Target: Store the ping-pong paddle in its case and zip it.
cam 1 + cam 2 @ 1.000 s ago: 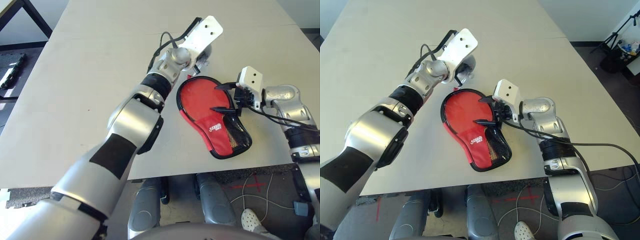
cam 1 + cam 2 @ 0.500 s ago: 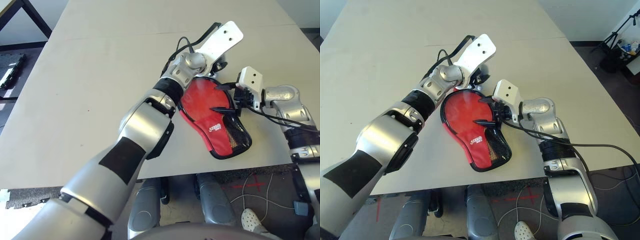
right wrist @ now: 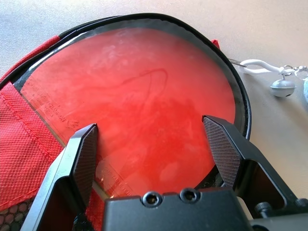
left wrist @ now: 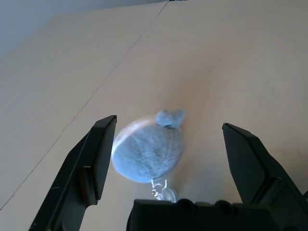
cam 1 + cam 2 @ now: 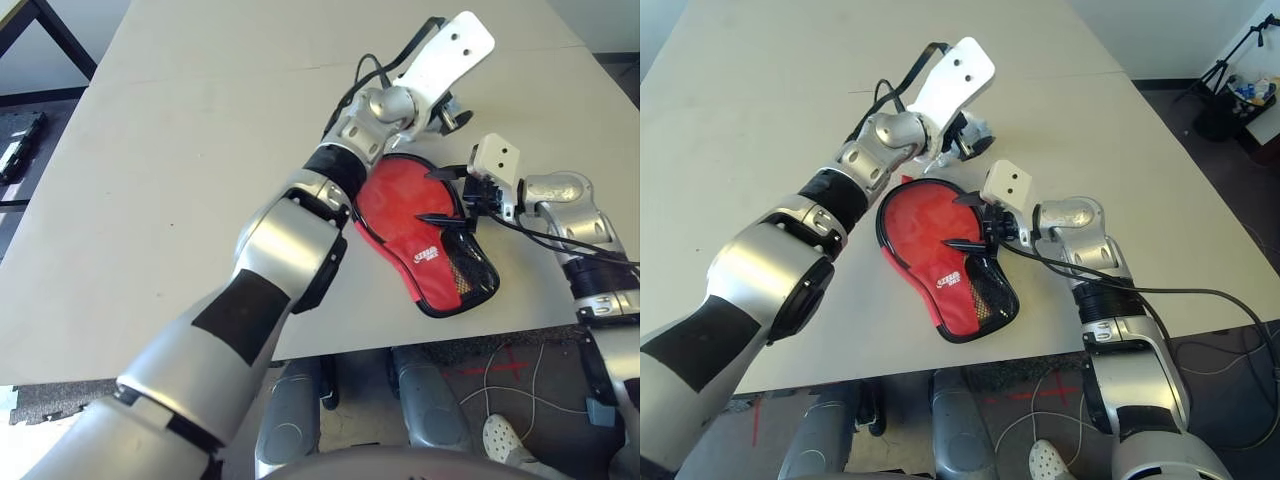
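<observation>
My head pair looks down and forward over the tabletop (image 5: 150,150), both eyes sharing the case (image 5: 425,245) near its front edge. My left wrist camera faces a grey plush toy on the tabletop; my right sits close above the ping-pong paddle (image 3: 144,106).

Pale beige table (image 5: 180,180) fills most of the head view; a thin seam line crosses its top near 12 o'clock. Dark floor beyond the table edges. At 9 o'clock, a black table leg (image 5: 70,35) and a dark flat object (image 5: 22,145) on the floor. At 2 o'clock, a black tripod (image 5: 1230,60) beside a light wall (image 5: 1170,30). At 5 o'clock, red tape cross (image 5: 505,365) and white cable (image 5: 525,395) on the floor. Even, diffuse light.
</observation>
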`<action>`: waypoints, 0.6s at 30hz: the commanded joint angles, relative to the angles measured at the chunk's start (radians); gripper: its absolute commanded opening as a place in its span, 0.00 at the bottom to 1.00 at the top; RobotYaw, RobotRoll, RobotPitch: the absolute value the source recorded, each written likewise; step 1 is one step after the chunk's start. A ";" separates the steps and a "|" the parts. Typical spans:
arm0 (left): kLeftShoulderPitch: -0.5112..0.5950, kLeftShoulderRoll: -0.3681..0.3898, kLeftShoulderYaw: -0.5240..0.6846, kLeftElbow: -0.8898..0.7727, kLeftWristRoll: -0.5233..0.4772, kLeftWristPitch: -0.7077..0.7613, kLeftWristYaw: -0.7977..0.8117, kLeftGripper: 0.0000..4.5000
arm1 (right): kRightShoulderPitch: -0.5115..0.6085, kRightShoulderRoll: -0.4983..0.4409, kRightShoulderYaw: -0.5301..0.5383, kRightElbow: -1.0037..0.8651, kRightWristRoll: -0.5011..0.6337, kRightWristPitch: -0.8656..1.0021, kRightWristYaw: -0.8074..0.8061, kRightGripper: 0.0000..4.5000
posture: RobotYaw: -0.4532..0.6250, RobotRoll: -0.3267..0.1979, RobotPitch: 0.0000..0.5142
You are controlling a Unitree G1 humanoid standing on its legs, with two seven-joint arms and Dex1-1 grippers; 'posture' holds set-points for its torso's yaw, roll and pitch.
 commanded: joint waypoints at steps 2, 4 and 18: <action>0.016 0.053 -0.009 -0.029 0.015 0.010 -0.034 0.99 | 0.074 0.013 0.083 0.057 -0.062 0.036 0.001 1.00 | 0.30 0.62 0.52; 0.029 0.071 -0.016 -0.036 0.021 0.015 -0.040 0.99 | 0.074 0.014 0.083 0.058 -0.062 0.035 0.002 1.00 | 0.30 0.62 0.52; 0.109 0.069 -0.037 -0.022 0.038 0.072 -0.031 0.99 | 0.062 0.015 0.084 0.063 -0.062 0.035 0.006 1.00 | 0.29 0.62 0.52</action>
